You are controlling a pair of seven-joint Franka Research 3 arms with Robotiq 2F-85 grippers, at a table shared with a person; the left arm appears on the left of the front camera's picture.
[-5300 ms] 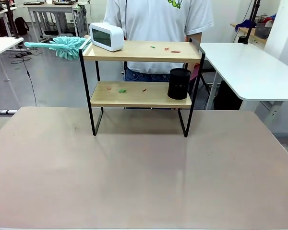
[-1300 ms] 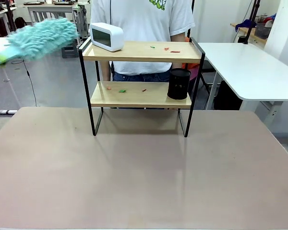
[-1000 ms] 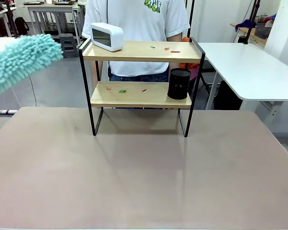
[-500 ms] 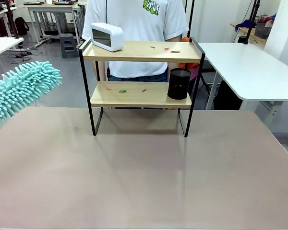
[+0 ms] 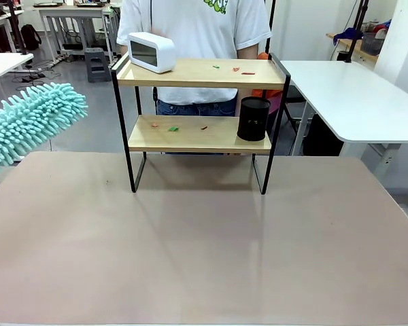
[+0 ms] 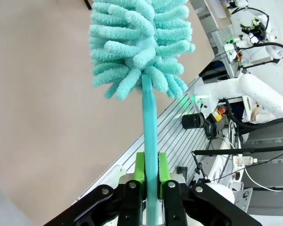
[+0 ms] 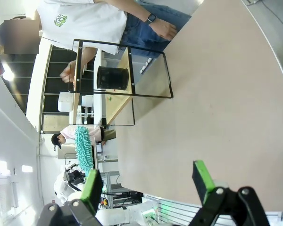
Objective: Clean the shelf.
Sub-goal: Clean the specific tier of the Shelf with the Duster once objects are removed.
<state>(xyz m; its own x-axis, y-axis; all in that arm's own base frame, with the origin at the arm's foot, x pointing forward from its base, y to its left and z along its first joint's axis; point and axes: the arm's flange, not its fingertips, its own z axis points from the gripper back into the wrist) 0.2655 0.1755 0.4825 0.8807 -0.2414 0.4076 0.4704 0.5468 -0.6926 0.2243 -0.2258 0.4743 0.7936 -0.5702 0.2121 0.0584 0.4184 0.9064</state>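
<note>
Our left gripper (image 6: 151, 167) is clenched on the fluffy teal microfibre duster (image 5: 34, 122); our right gripper (image 7: 147, 181) gapes empty. The two-tier wooden, black-framed shelf (image 5: 190, 139) stands far-centre on the beige table (image 5: 204, 244) (small scraps (image 5: 173, 128) on both tiers): we should sweep lightly, skirting the white clock (image 5: 151, 51).

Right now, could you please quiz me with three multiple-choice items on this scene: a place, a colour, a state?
1. Where is the black cup? A) on the floor B) on the lower board of the shelf C) in a hand
2. What colour is the duster? A) red B) yellow C) turquoise
3. The left tool is: A) open B) shut on the duster's handle C) shut on the cup
B: the cup stands at that board's right end. C: its fluffy head is turquoise. B: the green pads clamp the handle.
</note>
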